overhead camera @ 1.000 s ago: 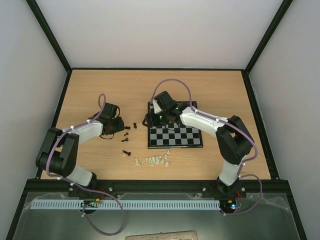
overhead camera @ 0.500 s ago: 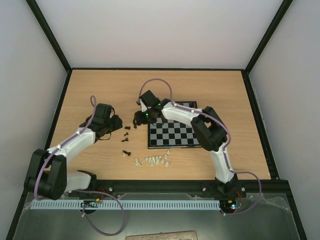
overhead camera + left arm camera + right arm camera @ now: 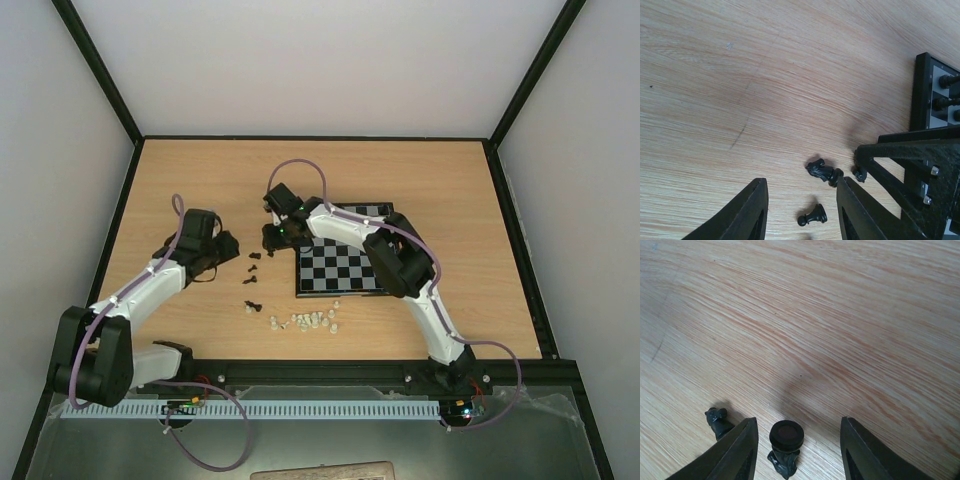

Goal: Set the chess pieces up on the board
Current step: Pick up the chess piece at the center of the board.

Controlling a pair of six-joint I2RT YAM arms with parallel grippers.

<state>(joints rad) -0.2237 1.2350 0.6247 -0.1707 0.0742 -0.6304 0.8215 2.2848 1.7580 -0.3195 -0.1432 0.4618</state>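
Top external view had the right claw (image 3: 274, 233) stretched out past the left edge of the chessboard (image 3: 345, 268), over the loose black chessmen (image 3: 252, 266) on the tabletop (image 3: 200, 180). So I'd call this the pick-up step for one more black piece.

Right wrist cam backed that up. The claw was open, one finger each side of a tipped-over black chessman (image 3: 786, 439) with its round base facing the lens. Neither finger touched it, as far as I could tell. A second black chessman (image 3: 717, 421) sat just outside one finger. Next move, I reckon, was to close on the middle one without nudging its neighbour, then carry it to the board and stand it upright.

Left claw (image 3: 802, 182) was open too and held nothing. A fallen pawn (image 3: 812, 216) lay between its fingers and a fallen knight (image 3: 820, 171) just past the tips. Whitish chessmen (image 3: 305, 320) lay near the board's front edge.
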